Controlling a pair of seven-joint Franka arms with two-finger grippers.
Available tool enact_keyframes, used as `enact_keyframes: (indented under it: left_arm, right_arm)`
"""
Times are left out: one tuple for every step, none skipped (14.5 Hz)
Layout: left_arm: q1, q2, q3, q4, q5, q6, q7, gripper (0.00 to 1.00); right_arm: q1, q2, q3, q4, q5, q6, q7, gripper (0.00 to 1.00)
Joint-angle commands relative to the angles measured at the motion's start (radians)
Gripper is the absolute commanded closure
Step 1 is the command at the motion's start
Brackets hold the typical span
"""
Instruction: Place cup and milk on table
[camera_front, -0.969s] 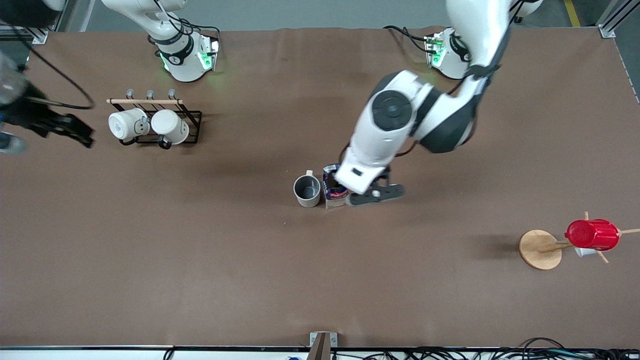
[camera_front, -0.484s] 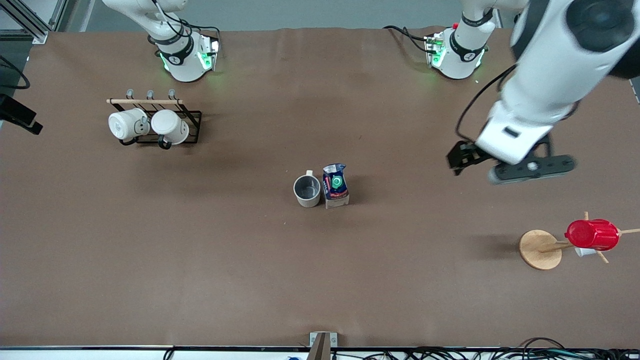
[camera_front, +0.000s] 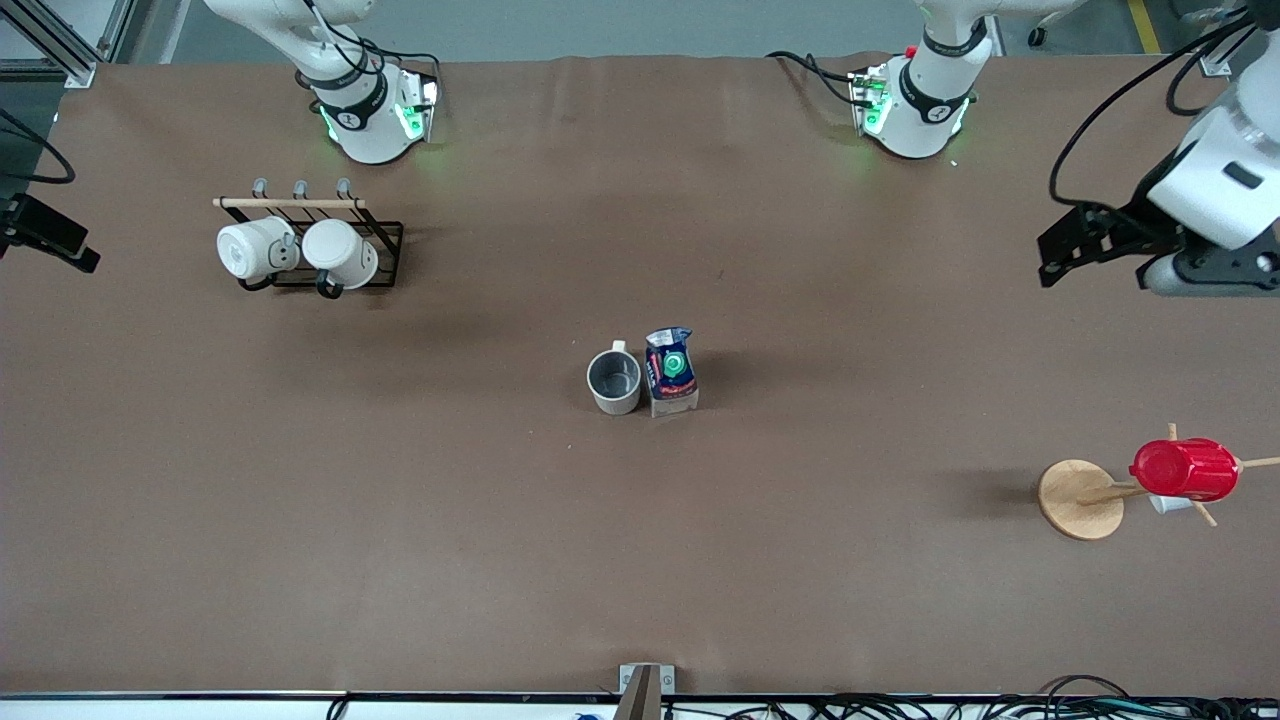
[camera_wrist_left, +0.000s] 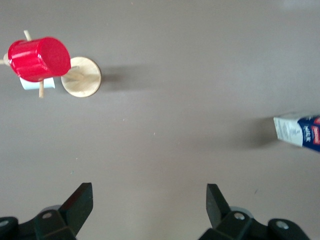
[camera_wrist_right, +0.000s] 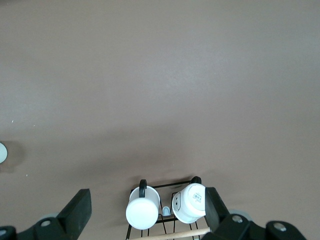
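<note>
i've pulled the left gripper (camera_wrist_left: 145, 205) off the milk (camera_front: 671, 372), jaws wide, empty; the carton stands beside the cup (camera_front: 614, 382) mid-table (camera_front: 400, 520). right gripper (camera_wrist_right: 145, 207) waits released. task looks finished.

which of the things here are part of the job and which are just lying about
Job:
- cream-white mug with dark grey inside
- dark blue milk carton with green cap, beside it
- matte brown tabletop

Lying about:
- two white mugs with black handles on black wire rack
- red ribbed cup on wooden peg stand

Front camera high overhead; both wrist cameras apparently look down at table (camera_front: 400, 520).
</note>
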Motion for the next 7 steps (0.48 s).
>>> enact_keyframes:
  left_arm:
    - [-0.002, -0.110, 0.001, -0.131, -0.014, 0.007, 0.031, 0.00]
    - [-0.001, -0.116, 0.001, -0.142, -0.014, 0.007, 0.031, 0.00]
    - [0.001, -0.120, 0.001, -0.142, -0.015, 0.004, 0.036, 0.00]
    - [0.004, -0.120, 0.009, -0.139, -0.015, 0.003, 0.040, 0.00]
    - [0.021, -0.120, 0.012, -0.138, -0.017, 0.001, 0.040, 0.00]
    - [0.025, -0.120, 0.012, -0.133, -0.015, -0.009, 0.040, 0.00]
    - [0.025, -0.113, 0.012, -0.119, -0.014, -0.035, 0.042, 0.00]
  right_arm:
    - [-0.003, 0.004, 0.002, 0.017, 0.019, -0.016, -0.012, 0.00]
    - [-0.003, 0.004, 0.002, 0.017, 0.019, -0.016, -0.012, 0.00]
    - [-0.003, 0.004, 0.002, 0.017, 0.019, -0.016, -0.010, 0.00]
    - [-0.003, 0.004, 0.002, 0.017, 0.019, -0.020, -0.010, 0.00]
    - [-0.003, 0.003, 0.002, 0.017, 0.019, -0.021, -0.010, 0.00]
    - [-0.003, 0.003, 0.002, 0.017, 0.019, -0.021, -0.010, 0.00]
    - [-0.003, 0.003, 0.002, 0.017, 0.019, -0.021, -0.010, 0.00]
